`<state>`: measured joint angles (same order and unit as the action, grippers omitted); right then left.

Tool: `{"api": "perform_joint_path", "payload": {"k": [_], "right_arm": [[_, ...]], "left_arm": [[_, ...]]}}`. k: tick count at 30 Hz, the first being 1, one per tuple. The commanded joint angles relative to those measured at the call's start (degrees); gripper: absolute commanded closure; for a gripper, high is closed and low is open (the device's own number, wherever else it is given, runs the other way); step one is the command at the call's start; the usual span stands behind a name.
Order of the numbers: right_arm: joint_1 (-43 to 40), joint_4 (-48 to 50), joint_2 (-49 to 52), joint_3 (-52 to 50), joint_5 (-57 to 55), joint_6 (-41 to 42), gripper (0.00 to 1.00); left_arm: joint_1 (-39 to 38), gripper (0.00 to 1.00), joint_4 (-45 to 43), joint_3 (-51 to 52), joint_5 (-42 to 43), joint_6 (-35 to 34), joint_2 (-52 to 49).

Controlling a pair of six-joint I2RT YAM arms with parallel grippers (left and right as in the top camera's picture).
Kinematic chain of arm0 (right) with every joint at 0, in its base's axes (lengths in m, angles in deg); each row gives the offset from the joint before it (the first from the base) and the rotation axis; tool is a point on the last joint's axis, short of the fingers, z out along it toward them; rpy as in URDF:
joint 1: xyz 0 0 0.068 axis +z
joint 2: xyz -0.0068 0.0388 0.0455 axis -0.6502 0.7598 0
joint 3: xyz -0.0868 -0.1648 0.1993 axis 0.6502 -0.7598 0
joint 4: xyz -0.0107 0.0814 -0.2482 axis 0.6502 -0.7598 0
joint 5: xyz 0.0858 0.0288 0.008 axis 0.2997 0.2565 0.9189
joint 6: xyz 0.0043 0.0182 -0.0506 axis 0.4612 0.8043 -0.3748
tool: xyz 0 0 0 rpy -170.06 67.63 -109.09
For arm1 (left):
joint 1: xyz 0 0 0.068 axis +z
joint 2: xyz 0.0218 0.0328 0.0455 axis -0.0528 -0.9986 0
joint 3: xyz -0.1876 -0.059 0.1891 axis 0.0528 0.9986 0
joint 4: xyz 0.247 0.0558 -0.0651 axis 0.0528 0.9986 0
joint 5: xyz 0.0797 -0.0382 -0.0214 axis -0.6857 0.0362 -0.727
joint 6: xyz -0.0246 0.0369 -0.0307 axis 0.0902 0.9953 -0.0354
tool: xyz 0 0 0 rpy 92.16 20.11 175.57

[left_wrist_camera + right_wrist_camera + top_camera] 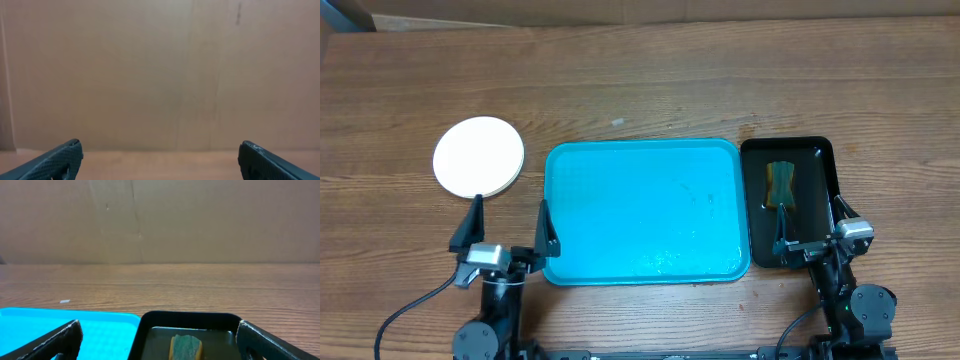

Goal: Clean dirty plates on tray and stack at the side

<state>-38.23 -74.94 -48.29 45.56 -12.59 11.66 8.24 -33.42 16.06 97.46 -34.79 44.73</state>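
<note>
Nearest you, both arms sit at the front edge of the table. Your left gripper is released, fingers spread wide, its right finger over the near left rim of the tray. Your right gripper is also released and spread, above the near end of the black tray. Farther in, a green-and-yellow sponge lies in that black tray, which sits just beside the turquoise tray's right edge. The plates are stacked on the bare wood left of the tray, white one on top; you cannot count them from above. Beyond stands a plain brown wall.
</note>
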Motion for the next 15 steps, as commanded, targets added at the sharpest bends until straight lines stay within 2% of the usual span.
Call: {"api": "perform_joint_path", "payload": {"k": [1,4,12,15], "right_arm": [[-0.1,0.2,-0.6,-0.6,-0.1,-0.2,0.0],[-0.1,0.2,-0.6,-0.6,-0.1,-0.2,0.0],[-0.1,0.2,-0.6,-0.6,-0.1,-0.2,0.0],[-0.1,0.2,-0.6,-0.6,-0.1,-0.2,0.0]], "left_arm": [[0.0,0.0,3.4,0.7,-0.9,-0.8,0.8],[0.0,0.0,7.8,0.7,-1.9,-0.3,0.8],[0.0,0.0,21.2,0.7,-2.2,11.5,0.8],[0.0,0.0,22.6,0.7,-3.2,11.7,0.8]]}}
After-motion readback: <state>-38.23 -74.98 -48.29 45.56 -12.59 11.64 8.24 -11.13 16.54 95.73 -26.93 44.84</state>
